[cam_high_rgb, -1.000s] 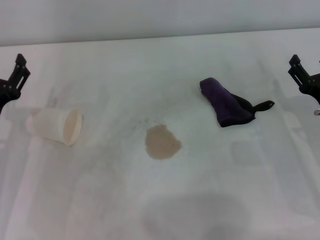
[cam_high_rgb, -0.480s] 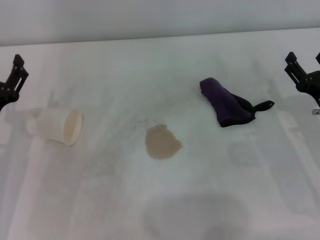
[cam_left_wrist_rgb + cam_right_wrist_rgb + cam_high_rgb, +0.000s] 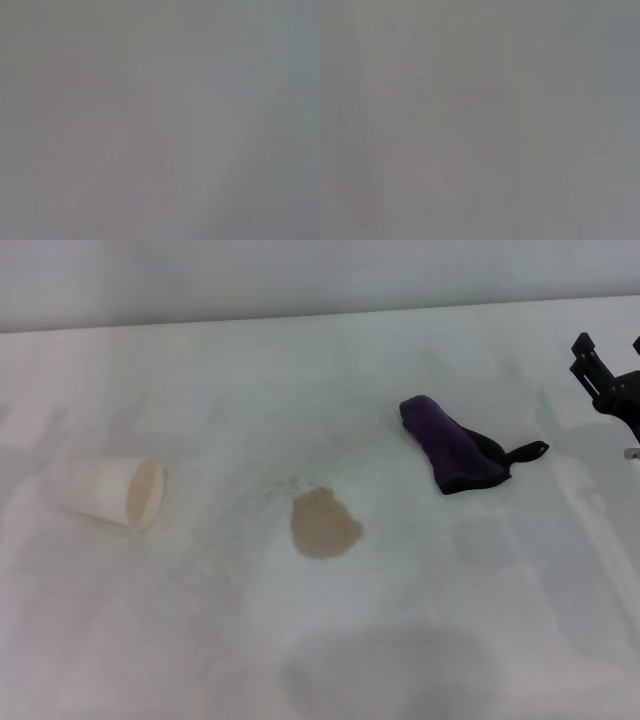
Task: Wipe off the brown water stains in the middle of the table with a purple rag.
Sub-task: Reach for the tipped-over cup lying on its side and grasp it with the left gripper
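The brown water stain (image 3: pixel 323 524) is a small tan blotch near the middle of the white table (image 3: pixel 200 640). The purple rag (image 3: pixel 452 445) lies bunched to the right of and behind the stain, with its black loop tab (image 3: pixel 528 451) pointing right. My right gripper (image 3: pixel 610 352) is at the right edge of the head view, above the table and to the right of the rag. Its fingers stand apart and hold nothing. My left gripper is out of view. Both wrist views show only plain grey.
A white paper cup (image 3: pixel 112 492) lies on its side at the left, its mouth facing the stain. The table's far edge (image 3: pixel 320 312) runs along the top. A faint grey shadow (image 3: pixel 395 670) lies near the front.
My left gripper has drawn back out of the head view at the left edge. My right gripper has shifted slightly up and to the right. Rag, stain and cup have not moved.
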